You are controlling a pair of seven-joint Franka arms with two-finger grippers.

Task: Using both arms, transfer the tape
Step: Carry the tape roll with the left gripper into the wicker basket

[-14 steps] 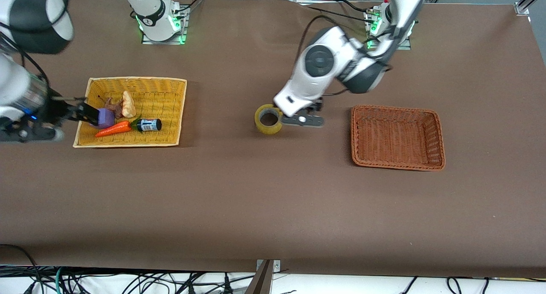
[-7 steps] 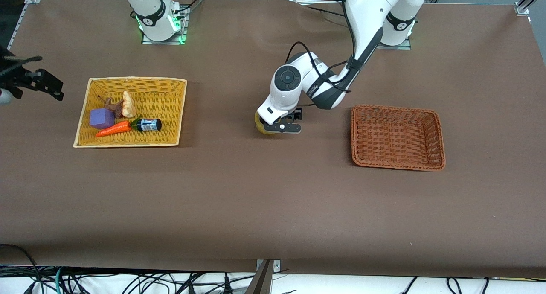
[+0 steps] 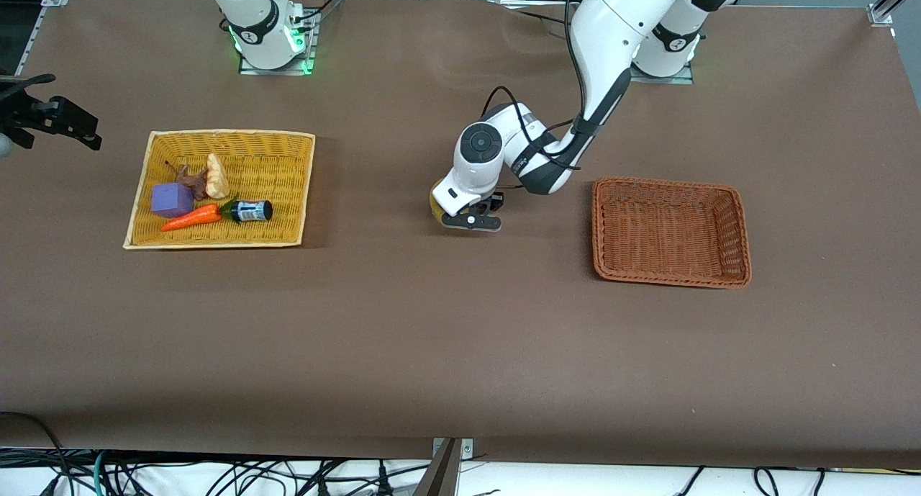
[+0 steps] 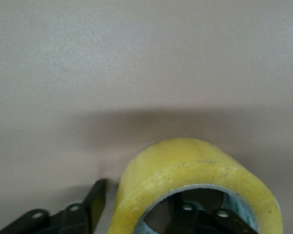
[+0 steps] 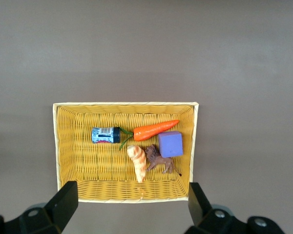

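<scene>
The tape (image 3: 435, 199), a yellowish ring, lies flat on the brown table mid-way between the two baskets; the left arm's hand hides most of it. My left gripper (image 3: 471, 221) is down at it. In the left wrist view the tape (image 4: 185, 168) fills the near field, and my left gripper (image 4: 142, 207) is open astride its wall. One of its fingers (image 4: 96, 202) is outside with a small gap, and the other is inside the hole. My right gripper (image 3: 54, 118) is open and empty, raised at the right arm's end of the table, its fingers (image 5: 63, 204) wide apart.
A yellow basket (image 3: 216, 133) toward the right arm's end holds a purple cube (image 3: 171, 199), a carrot (image 3: 191, 217), a small dark bottle (image 3: 250, 210) and toy figures; it also shows in the right wrist view (image 5: 127, 104). An orange-brown basket (image 3: 741, 237) stands toward the left arm's end.
My left gripper has come down beside the tape and now straddles its wall. My right gripper has left the yellow basket and risen toward the table's end.
</scene>
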